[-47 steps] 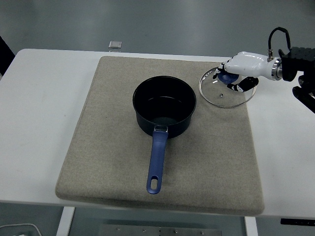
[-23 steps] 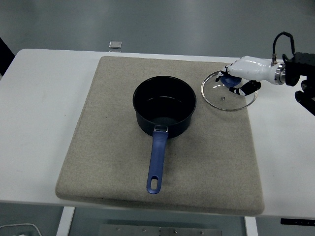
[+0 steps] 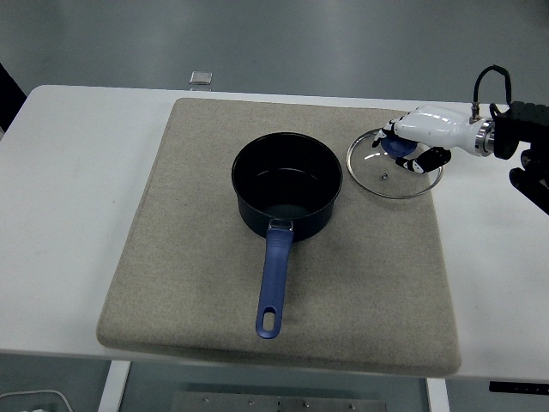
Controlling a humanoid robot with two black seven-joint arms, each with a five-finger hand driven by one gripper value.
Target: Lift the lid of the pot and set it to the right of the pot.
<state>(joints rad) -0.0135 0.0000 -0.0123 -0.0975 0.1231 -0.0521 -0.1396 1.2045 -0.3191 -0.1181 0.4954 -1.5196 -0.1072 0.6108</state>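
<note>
We see the right hand [image 3: 410, 142] gripping the glass lid [image 3: 393, 165] by its blue knob. The lid sits right of the pot [image 3: 286, 185] on the mat [image 3: 189, 257].

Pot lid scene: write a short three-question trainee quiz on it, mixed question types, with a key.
1. True or false: the glass lid sits on top of the pot.
2. Multiple choice: the right hand is closed on the lid's
A. rim
B. blue knob
C. steam vent
3. Fill in: the pot's blue handle points toward the ____ edge of the table.

Key
1. False; the lid is at the pot's right, over the grey mat, and the pot is open.
2. B
3. near
</note>
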